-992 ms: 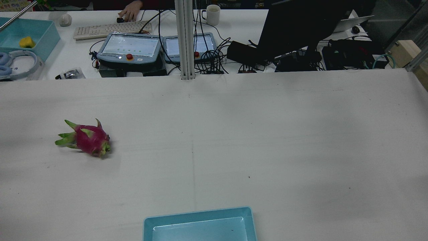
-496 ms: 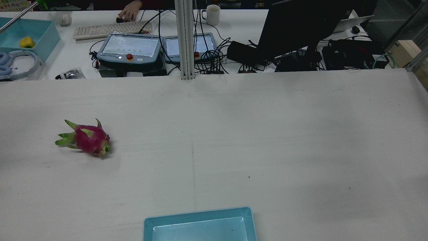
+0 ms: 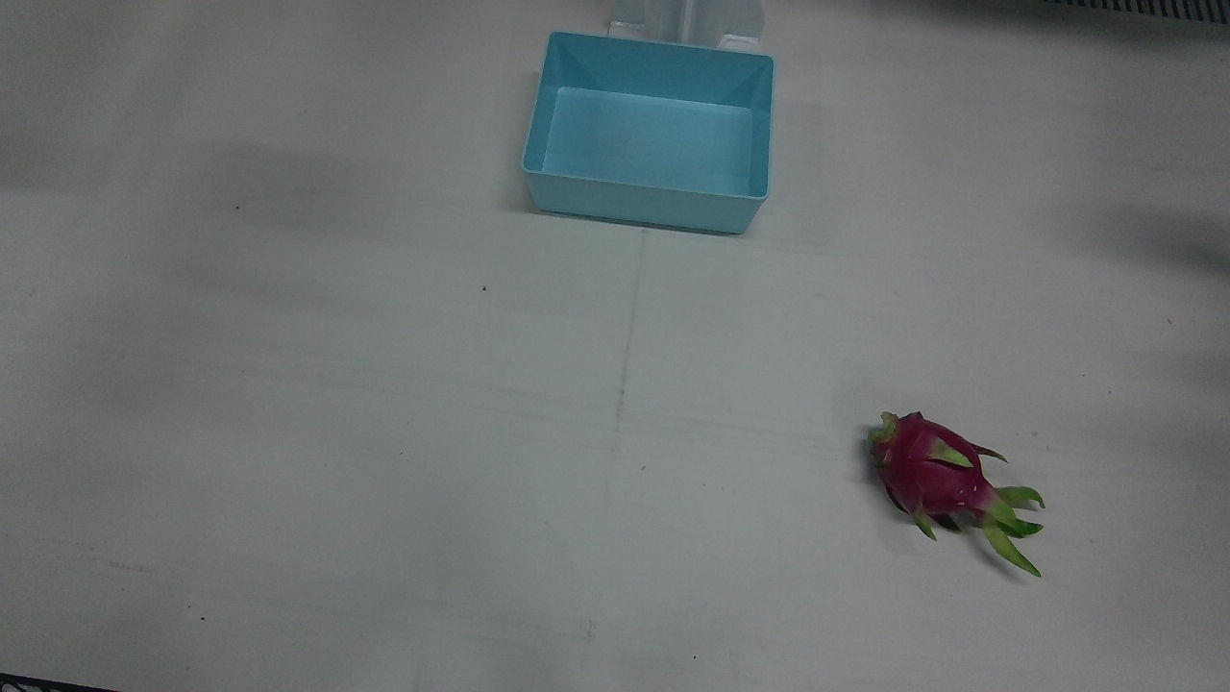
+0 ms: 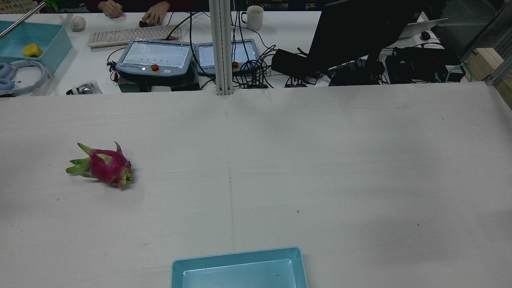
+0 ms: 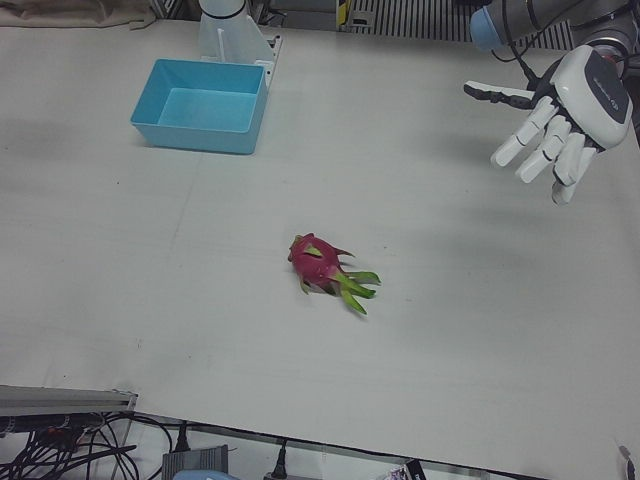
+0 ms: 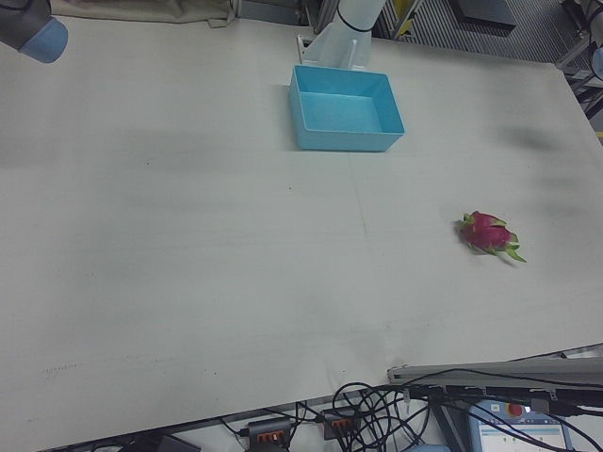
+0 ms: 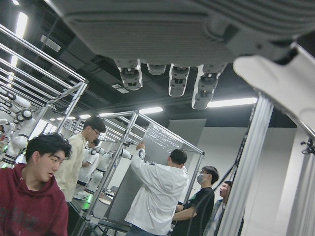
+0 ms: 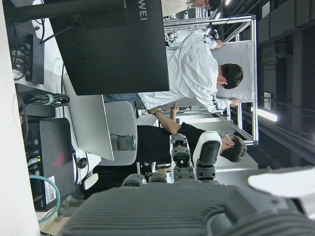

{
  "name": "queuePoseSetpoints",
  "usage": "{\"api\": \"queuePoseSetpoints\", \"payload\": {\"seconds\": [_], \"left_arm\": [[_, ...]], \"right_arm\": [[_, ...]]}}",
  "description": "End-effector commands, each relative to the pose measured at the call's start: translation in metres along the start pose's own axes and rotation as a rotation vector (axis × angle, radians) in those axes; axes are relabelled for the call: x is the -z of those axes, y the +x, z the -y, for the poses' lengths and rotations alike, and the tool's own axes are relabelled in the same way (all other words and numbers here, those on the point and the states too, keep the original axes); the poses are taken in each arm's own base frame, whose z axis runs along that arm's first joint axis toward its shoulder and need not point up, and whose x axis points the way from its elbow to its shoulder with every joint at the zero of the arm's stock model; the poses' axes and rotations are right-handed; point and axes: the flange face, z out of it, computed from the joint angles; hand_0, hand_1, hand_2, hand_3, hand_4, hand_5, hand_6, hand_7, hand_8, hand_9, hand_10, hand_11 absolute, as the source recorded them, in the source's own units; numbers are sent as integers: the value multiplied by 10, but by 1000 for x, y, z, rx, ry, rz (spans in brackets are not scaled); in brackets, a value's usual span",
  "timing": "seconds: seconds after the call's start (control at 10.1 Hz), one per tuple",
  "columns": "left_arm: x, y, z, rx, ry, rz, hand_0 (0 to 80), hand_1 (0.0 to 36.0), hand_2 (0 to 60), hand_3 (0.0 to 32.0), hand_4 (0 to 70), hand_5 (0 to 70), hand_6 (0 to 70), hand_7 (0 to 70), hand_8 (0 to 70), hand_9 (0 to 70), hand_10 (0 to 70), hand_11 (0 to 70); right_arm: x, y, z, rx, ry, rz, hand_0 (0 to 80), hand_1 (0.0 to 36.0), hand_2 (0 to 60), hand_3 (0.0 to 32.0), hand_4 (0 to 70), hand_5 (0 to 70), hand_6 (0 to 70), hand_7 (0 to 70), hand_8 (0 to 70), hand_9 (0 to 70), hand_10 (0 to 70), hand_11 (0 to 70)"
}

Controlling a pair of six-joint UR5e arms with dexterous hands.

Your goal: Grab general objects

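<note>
Dragon fruit (image 4: 102,166) lying on its side on the white bench (image 4: 320,160), toward the bench's left edge on the robot's left half, touching nothing. Pink body with green leafy scales; in the front view (image 3: 937,476) pointing the long green tips toward the operators' edge and outward. Also visible in the left-front view (image 5: 325,268) and the right-front view (image 6: 488,233).

Blue bin (image 3: 646,200) standing at the middle of the robot-side edge, nothing inside it, well apart from the fruit; in the rear view only its far rim (image 4: 236,256) showing at the bottom.

Left hand (image 5: 560,110) raised above the bench's left edge, white, fingers (image 5: 530,135) spread apart and held roughly level, holding nothing, well apart from the fruit. From its own camera, fingertips (image 7: 170,78) pointing out toward the room with gaps between them and nothing among them.

Right hand (image 8: 187,162) seen only from its own camera: fingertips extended, side by side, nothing between them, aimed at a dark monitor (image 8: 113,49). Of the right arm, just a blue-capped joint (image 6: 38,36) at the top-left corner of the right-front view.

Beyond the bench's far edge: keyboard (image 4: 134,36), 2 teach pendants (image 4: 156,58), mug (image 4: 255,17), and a person's 2 hands (image 4: 154,16) by the keyboard.
</note>
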Motion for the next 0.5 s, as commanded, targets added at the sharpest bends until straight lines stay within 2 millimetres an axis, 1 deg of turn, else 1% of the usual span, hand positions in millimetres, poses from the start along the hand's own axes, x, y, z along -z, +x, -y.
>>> {"api": "queuePoseSetpoints", "payload": {"seconds": [0.0, 0.1, 0.2, 0.3, 0.4], "left_arm": [[-37, -69, -87, -6, -155, 9, 453, 7, 0, 0, 152, 153, 55, 214, 16, 28, 32, 49], [-63, -89, -128, 32, -189, 56, 441, 1, 0, 0, 174, 152, 67, 217, 19, 29, 45, 65], [-95, -102, -169, 59, -221, 94, 436, 0, 0, 0, 177, 148, 72, 222, 23, 30, 48, 69], [-107, -102, -176, 58, -217, 111, 449, 5, 0, 0, 197, 160, 79, 225, 17, 31, 52, 76], [-111, -96, -175, 61, -206, 95, 451, 3, 0, 0, 198, 163, 78, 220, 24, 30, 49, 72]], "right_arm": [[0, 0, 0, 0, -1, 0, 0, 0, 0, 0, 0, 0, 0, 0, 0, 0, 0, 0], [0, 0, 0, 0, -1, 0, 0, 0, 0, 0, 0, 0, 0, 0, 0, 0, 0, 0], [0, 0, -1, 0, -2, 0, 0, 0, 0, 0, 0, 0, 0, 0, 0, 0, 0, 0], [0, 0, -1, 0, -2, 0, 0, 0, 0, 0, 0, 0, 0, 0, 0, 0, 0, 0], [0, 0, -2, 0, -4, 0, 0, 0, 0, 0, 0, 0, 0, 0, 0, 0, 0, 0]]}}
